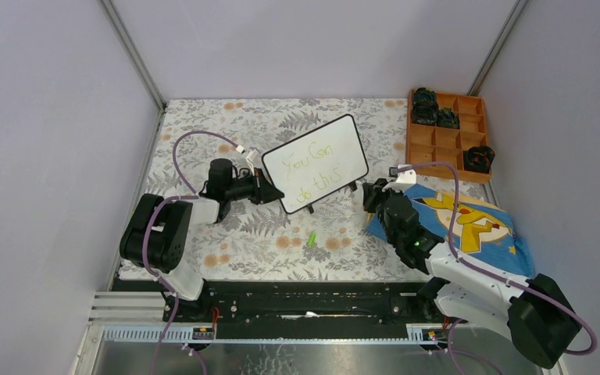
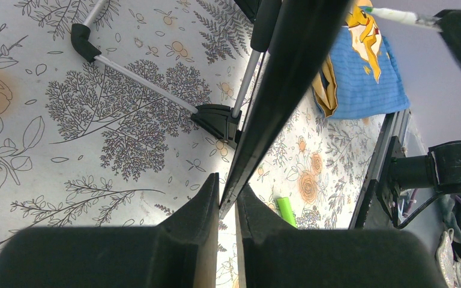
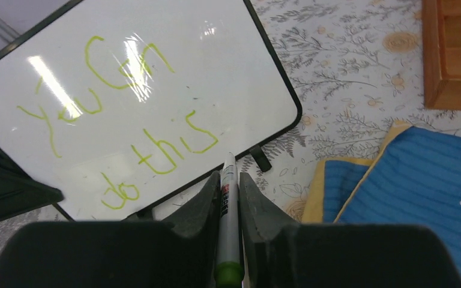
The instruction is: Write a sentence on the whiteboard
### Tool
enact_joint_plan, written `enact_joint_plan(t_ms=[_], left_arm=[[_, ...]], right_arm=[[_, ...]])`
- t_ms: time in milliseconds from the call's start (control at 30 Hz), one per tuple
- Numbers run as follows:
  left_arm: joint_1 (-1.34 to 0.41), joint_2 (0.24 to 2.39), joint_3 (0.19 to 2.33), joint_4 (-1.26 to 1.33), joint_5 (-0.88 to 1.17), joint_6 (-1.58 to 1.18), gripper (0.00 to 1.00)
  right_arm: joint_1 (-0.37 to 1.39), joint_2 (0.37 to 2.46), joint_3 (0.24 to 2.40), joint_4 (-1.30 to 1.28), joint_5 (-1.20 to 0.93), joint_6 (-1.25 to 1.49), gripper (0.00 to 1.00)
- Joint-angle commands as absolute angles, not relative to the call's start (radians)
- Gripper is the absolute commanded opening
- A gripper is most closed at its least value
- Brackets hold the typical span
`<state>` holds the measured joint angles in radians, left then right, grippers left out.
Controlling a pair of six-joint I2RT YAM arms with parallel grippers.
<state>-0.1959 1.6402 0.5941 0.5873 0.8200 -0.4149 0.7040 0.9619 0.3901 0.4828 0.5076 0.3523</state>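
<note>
We see the whiteboard (image 1: 316, 162) propped mid-table on floral cloth (image 1: 226, 234), grey walls (image 1: 47, 117) close around; our left gripper (image 2: 227, 193) pinches its left edge, our right gripper (image 3: 230, 183) clasps a marker (image 3: 228, 210) near its lower edge

Your small rectangular white board (image 1: 342, 134), rounded corners, thin black frame: stands mid-way on floral table surface (image 1: 226, 234). Face leans back. Board sits askew, right end toward far side of table. Small black feet (image 1: 354, 186) under lower edge. Your thin light-green handwritten sentence (image 1: 310, 158): two lines, "You Can" over "do this", covering most of face. Strokes faint. Glare streaks cross upper line in right wrist view.
</note>
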Motion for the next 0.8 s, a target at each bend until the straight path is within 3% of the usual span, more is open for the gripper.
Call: enact_joint_plan(t_ms=[0,233,767], left_arm=[[-0.199,1.666,0.593,0.488,0.723,-0.380,0.00],[-0.199,1.661,0.594,0.486,0.723,-0.379,0.00],[-0.199,1.660,0.597,0.485,0.720,-0.378,0.00]], right_arm=[[0.698,1.013,0.368,0.662,0.606,0.418,0.00],[0.682,1.118,0.358,0.817,0.579,0.455,0.00],[0.659,1.241,0.392,0.871,0.459,0.456,0.00]])
